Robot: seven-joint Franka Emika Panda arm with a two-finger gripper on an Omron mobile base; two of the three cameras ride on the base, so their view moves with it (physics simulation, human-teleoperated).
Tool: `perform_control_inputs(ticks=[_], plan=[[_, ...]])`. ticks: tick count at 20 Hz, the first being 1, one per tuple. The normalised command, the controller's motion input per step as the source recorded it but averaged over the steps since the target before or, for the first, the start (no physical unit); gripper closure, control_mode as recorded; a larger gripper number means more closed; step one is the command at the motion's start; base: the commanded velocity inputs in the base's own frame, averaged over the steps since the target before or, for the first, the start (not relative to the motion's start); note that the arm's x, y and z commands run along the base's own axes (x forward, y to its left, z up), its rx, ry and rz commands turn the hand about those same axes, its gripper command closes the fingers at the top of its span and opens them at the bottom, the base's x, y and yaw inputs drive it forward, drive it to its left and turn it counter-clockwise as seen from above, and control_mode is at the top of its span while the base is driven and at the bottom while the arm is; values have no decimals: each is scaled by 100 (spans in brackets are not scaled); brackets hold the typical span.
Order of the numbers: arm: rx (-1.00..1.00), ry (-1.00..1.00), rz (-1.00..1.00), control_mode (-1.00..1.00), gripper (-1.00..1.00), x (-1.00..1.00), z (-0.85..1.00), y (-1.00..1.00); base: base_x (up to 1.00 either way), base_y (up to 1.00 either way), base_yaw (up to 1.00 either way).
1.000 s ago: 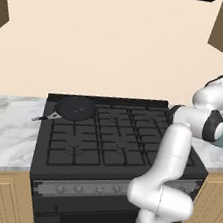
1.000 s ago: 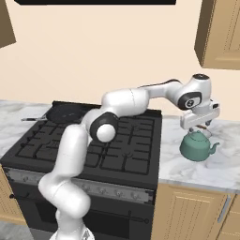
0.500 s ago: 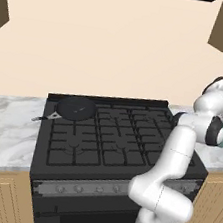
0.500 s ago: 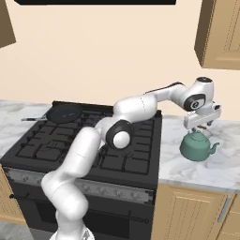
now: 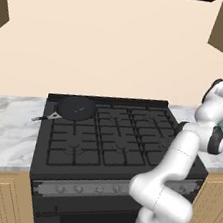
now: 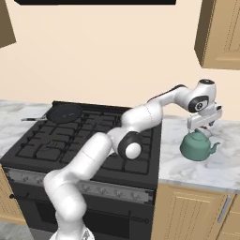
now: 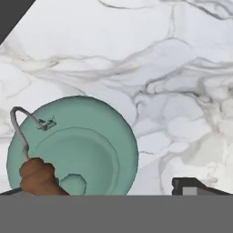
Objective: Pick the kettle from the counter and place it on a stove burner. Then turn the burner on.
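Kettle (image 6: 198,146), teal-green, is sitting upright on the marble desk (image 6: 206,168), directly beneath the pincer (image 6: 202,125) and just off to one side of its centre. In the right base view its spout is pointing right, away from the stove (image 6: 89,136), so its long axis is running side to side along the desk. Seen from the hand, its wire handle with the brown wooden piece is arching over the lid. The pincer is hovering close above with its jaws standing wide apart, gripping nothing.
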Motion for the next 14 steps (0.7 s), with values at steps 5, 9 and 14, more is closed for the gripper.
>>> perform_control_inputs(ticks=[5,9,14], plan=[[0,0,0,-100,100,0,2,0,0,0,0],[0,-4,0,-100,100,-3,18,0,0,0,0],[0,-16,5,-100,100,-54,10,26,0,0,0]])
